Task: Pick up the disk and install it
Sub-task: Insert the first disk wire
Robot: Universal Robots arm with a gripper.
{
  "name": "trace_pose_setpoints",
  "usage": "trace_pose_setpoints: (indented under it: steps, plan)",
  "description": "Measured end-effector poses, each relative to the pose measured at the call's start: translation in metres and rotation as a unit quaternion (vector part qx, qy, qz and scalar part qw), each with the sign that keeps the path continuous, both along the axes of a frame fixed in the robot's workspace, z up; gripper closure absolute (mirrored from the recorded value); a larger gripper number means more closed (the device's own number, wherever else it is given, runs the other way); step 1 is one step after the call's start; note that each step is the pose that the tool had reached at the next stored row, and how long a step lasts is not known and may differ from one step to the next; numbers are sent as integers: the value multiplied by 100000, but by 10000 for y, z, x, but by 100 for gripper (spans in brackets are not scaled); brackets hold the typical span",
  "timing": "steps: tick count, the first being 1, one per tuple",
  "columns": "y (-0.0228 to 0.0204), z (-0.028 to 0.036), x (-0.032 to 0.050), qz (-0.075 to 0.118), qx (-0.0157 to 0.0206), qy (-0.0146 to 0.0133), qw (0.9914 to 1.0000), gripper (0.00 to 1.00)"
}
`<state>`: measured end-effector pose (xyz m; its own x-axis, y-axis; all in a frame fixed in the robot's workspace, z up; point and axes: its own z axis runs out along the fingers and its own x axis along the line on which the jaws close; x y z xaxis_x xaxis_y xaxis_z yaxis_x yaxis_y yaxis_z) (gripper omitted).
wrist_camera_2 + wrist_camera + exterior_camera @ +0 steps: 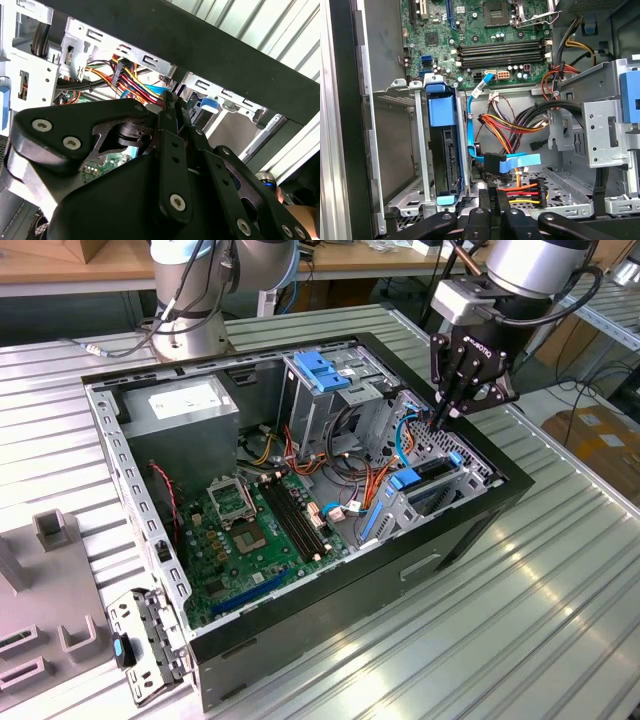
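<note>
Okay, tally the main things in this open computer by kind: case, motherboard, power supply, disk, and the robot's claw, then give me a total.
case: 1
motherboard: 1
power supply: 1
disk: 1
claw: 1
Total: 5

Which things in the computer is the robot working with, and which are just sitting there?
For the job: the disk, standing in its metal bay; the gripper, shut, close beside it.
Just there: motherboard; power supply; big light-blue latch; coloured wires.
</note>
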<state>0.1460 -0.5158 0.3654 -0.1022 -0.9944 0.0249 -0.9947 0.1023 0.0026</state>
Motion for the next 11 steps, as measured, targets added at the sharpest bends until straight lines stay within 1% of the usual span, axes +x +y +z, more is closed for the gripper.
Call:
trace_pose_setpoints:
  steps: [3, 6, 8, 11]
  plan:
    - [0, 0, 0, -283, 2, -1, 100000, 83]
    - [0, 0, -3, -1772, 2, 0, 99984, 83]
    - [0, 0, -3, -3034, 5, -1, 99954, 83]
    - [0, 1, -3, -4403, -5, -1, 99903, 83]
